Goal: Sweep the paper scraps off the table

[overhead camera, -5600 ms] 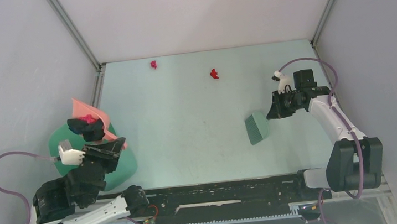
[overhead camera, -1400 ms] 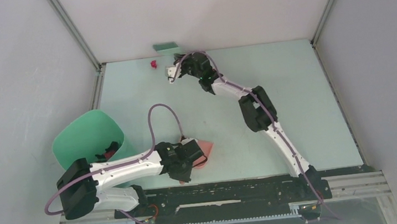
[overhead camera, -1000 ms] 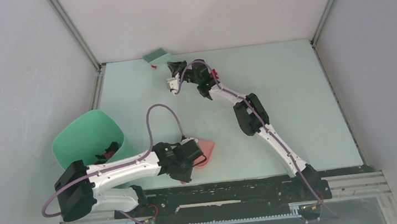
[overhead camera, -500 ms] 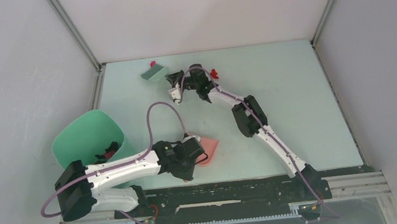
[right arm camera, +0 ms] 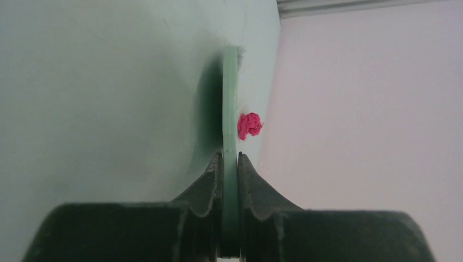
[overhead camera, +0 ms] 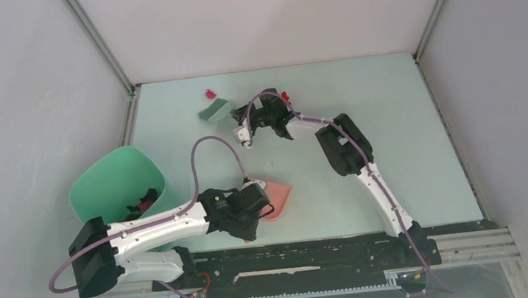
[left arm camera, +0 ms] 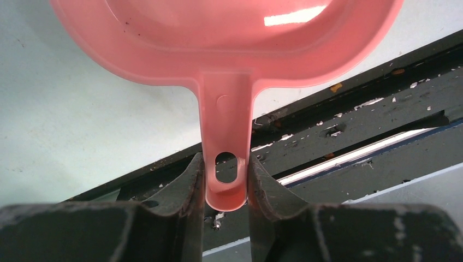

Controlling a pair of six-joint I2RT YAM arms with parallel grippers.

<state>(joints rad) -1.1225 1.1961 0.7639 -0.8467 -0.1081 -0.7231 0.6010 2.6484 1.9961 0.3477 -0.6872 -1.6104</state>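
Two red paper scraps lie at the far side of the table [overhead camera: 394, 150]: one [overhead camera: 209, 93] just beyond the green brush [overhead camera: 215, 110], one [overhead camera: 284, 96] behind the right wrist. My right gripper [overhead camera: 236, 113] is shut on the green brush; in the right wrist view the brush [right arm camera: 230, 109] stands edge-on with the pink-red scrap [right arm camera: 249, 125] beside it. My left gripper [overhead camera: 256, 203] is shut on the handle of the pink dustpan [overhead camera: 276, 199], which rests near the table's front edge; the handle [left arm camera: 226, 158] sits between the jaws.
A darker green round bin [overhead camera: 118, 186] stands at the left with dark and pink scraps inside. The black base rail [overhead camera: 294, 253] runs along the front. Grey walls enclose the table on three sides.
My right gripper has drawn the brush back from the far edge toward the near side, passing the left scrap. The left gripper with the dustpan has edged slightly right.
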